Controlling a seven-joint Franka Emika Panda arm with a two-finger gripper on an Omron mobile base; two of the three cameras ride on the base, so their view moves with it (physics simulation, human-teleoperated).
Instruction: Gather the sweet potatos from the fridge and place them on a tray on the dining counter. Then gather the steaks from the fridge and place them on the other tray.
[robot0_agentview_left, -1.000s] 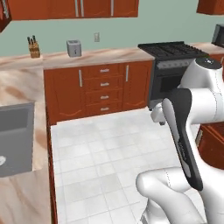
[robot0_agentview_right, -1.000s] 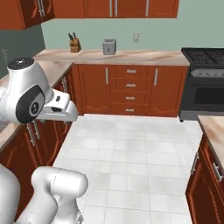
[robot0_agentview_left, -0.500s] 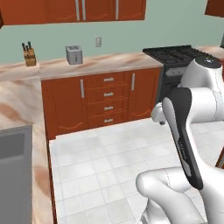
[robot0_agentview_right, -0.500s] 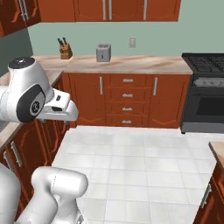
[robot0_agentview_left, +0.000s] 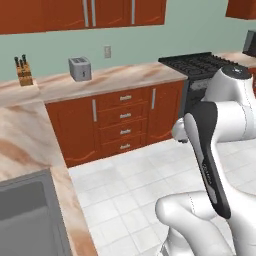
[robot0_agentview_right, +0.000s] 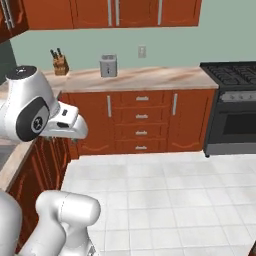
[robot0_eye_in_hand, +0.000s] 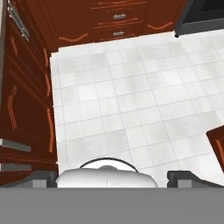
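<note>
While the fingers (robot0_eye_in_hand: 112, 177) hang wide open and empty over the floor (robot0_eye_in_hand: 131, 100), sweet potatoes should prove firm, light, best gripped mid-body.

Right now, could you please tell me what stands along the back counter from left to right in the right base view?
Knife block → toaster → wall outlet above the counter → stove.

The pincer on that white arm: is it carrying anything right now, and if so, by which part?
Nothing is held. The pincer is open, its two dark tips wide apart in the hand view, with just the white tiled floor beyond them.
</note>
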